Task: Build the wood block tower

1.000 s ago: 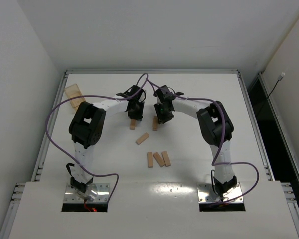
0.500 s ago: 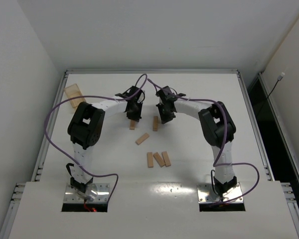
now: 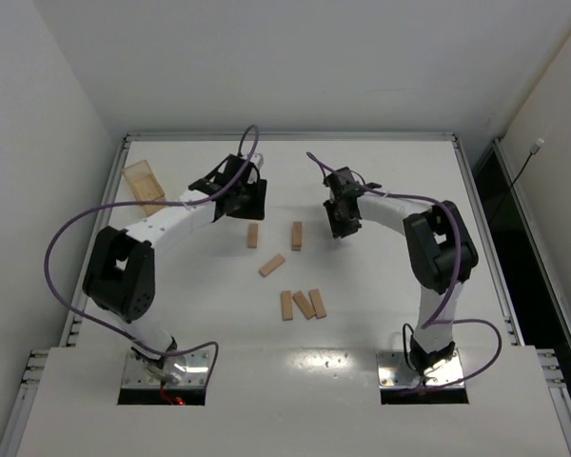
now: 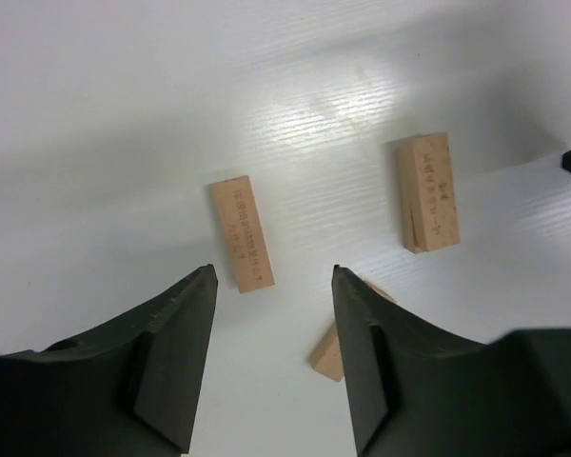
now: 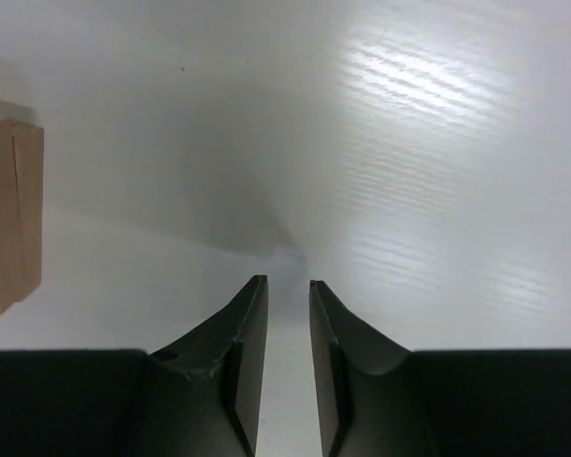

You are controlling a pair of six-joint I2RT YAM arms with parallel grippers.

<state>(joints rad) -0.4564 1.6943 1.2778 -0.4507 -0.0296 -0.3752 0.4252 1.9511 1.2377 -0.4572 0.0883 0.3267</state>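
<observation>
Left end effector (image 3: 249,208) and right end effector (image 3: 339,229) have withdrawn from wood blocks (image 3: 253,235).

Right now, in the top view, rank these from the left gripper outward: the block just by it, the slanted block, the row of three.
1. Block by the left gripper: the left block, just on its near side.
2. Slanted block: mid-table, a little to the right.
3. Row of three: closest to the arm bases, farther right.
</observation>
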